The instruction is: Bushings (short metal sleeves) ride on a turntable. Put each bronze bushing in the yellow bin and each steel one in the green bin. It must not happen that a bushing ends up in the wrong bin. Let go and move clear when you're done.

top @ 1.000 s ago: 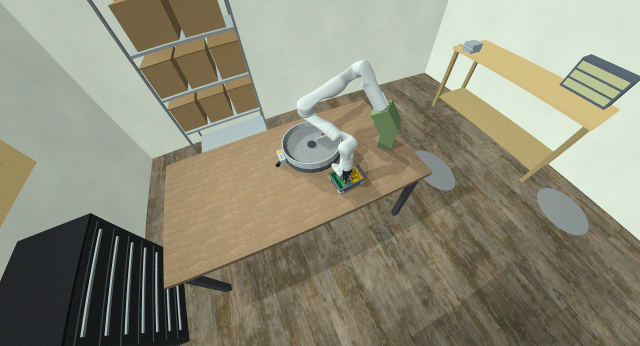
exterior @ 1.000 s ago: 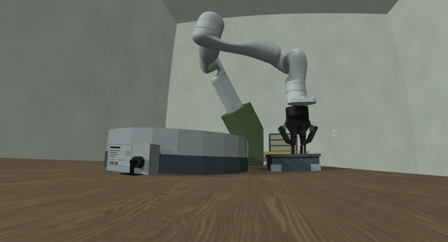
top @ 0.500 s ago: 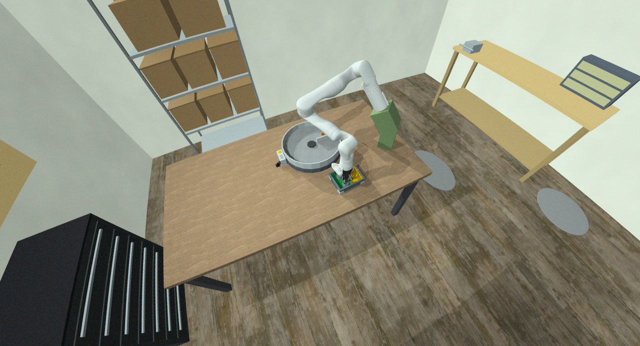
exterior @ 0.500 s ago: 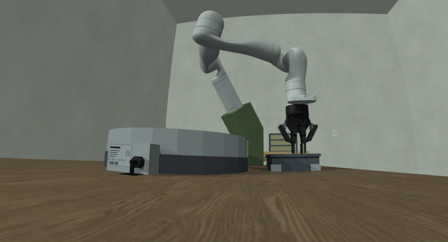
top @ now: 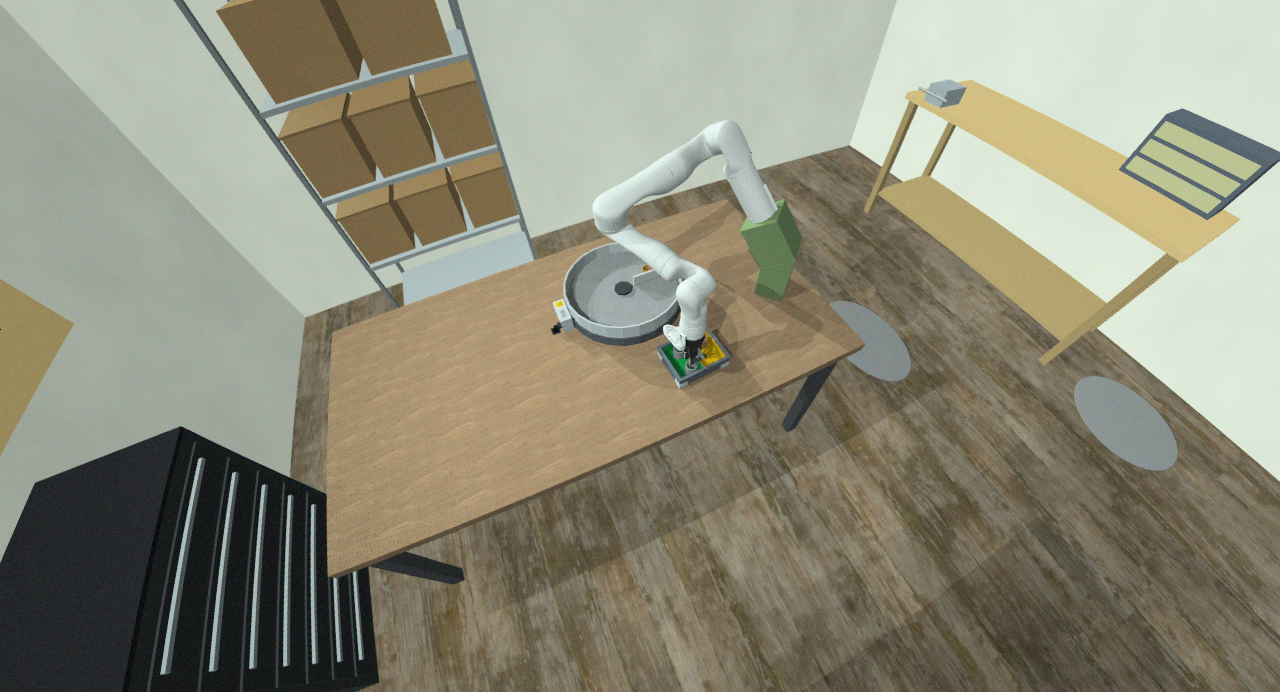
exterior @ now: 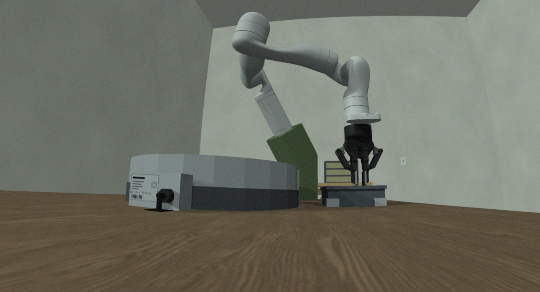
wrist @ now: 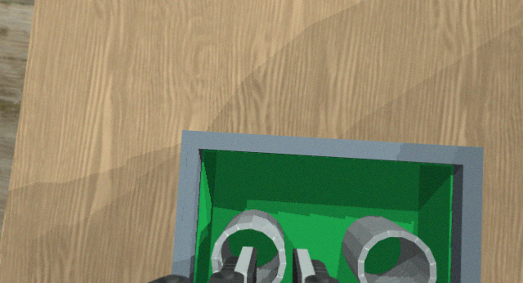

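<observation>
In the wrist view, two steel bushings stand upright in the green bin [wrist: 327,172] [top: 671,358], one on the left [wrist: 253,219] and one on the right [wrist: 368,230]. My gripper [wrist: 274,267] [exterior: 358,182] [top: 690,363] hangs over the bin with its fingers narrowly apart. One finger is inside the left bushing's bore and the other outside its wall, and they do not clamp it. The yellow bin [top: 716,352] adjoins the green one; the arm hides most of it. The grey turntable [top: 599,276] [exterior: 226,169] stands just behind the bins, and a bronze bushing shows on it.
The two bins share a grey frame [wrist: 327,141] [exterior: 352,196] on the wooden table [top: 501,419]. A green pedestal [top: 774,249] [exterior: 298,150] carries the arm behind the turntable. A shelf with boxes [top: 375,115], a black drawer cabinet [top: 179,563] and a wooden bench [top: 1056,169] stand around the table.
</observation>
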You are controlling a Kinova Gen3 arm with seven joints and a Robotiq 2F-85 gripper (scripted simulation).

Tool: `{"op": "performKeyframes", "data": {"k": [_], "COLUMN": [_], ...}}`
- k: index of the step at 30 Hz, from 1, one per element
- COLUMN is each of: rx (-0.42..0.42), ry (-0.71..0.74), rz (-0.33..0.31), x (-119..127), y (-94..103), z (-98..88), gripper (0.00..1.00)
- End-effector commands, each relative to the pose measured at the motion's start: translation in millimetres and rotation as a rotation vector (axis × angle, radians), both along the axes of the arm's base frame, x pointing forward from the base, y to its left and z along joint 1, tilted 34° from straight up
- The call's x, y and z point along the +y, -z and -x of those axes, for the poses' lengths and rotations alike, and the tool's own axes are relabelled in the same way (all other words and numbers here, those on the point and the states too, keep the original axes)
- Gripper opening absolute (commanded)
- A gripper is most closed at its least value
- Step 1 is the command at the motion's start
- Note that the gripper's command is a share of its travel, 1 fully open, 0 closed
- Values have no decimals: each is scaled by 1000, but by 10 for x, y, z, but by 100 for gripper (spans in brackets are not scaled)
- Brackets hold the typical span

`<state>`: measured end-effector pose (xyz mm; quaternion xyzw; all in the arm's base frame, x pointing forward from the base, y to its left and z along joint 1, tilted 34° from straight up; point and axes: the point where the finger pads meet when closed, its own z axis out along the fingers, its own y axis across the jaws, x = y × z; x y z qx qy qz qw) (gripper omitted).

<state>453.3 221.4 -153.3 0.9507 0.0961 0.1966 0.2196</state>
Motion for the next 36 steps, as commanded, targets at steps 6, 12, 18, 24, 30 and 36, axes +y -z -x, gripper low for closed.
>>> {"op": "performKeyframes", "data": {"k": [6, 12, 18, 24, 30, 36], "rx": [-2, -2, -2, -2, -2, -1], "ry": [-2, -2, -2, -2, -2, -2], "rz": [-2, -2, -2, -2, -2, -1], "x": [16, 228, 312, 439, 439, 439], "y": [-18, -480, -665, -943, -943, -941], "z": [-1, 235, 328, 469, 469, 471], "gripper": [19, 19, 19, 19, 19, 19]}}
